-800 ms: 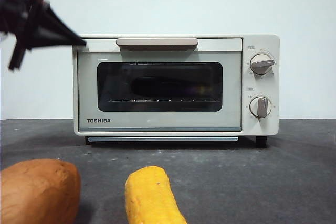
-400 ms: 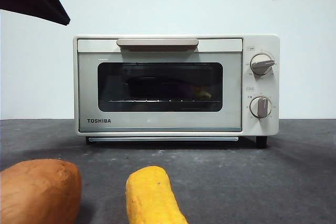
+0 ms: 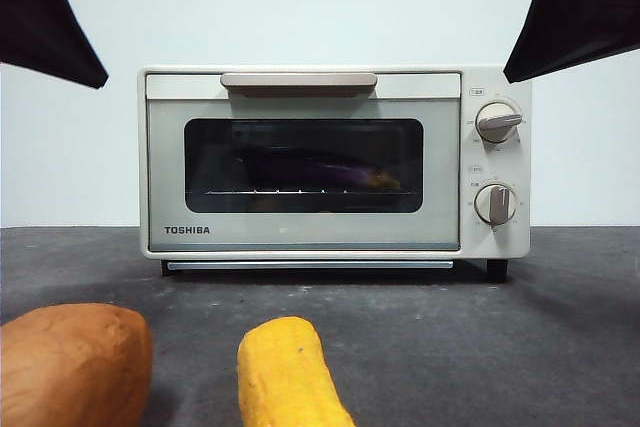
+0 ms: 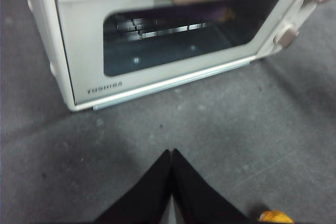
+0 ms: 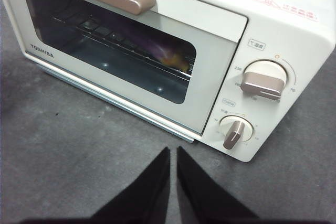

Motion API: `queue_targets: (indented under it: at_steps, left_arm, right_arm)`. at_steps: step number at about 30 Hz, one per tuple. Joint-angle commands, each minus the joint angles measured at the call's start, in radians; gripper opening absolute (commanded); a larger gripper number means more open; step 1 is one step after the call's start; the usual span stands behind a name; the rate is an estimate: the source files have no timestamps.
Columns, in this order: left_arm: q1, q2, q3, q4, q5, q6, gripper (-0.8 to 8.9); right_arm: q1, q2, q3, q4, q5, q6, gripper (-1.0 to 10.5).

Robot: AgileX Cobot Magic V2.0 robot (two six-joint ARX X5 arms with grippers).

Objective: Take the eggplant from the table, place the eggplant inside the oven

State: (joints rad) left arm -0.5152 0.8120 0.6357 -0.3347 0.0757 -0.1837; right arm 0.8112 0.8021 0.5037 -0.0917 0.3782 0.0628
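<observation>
On grey table (image 3: 560,347): shut oven (image 3: 300,237) w/ eggplant (image 3: 320,169).

Shut oven (image 3: 300,162) door, seemingly barring entry

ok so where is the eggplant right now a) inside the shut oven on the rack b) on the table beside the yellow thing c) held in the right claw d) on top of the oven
a, the purple eggplant lies on the rack behind the glass of the closed oven.
</observation>
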Motion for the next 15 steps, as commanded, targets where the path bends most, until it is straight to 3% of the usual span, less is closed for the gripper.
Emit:
queue_targets:
  at_steps: [1, 11, 15]
  left_arm:
    - [-0.004, 0.007, 0.007, 0.021, -0.005, -0.012, 0.08]
    - [-0.006, -0.053, -0.005, 0.004, -0.011, -0.010, 0.08]
    - [0.034, -0.241, -0.027, -0.035, -0.055, 0.141, 0.08]
  right_arm:
    - [0.008, 0.004, 0.007, 0.017, 0.020, 0.024, 0.0]
    - [0.007, -0.007, 0.007, 0.018, 0.023, 0.024, 0.0]
    - [0.006, -0.007, 0.007, 0.018, 0.023, 0.024, 0.0]
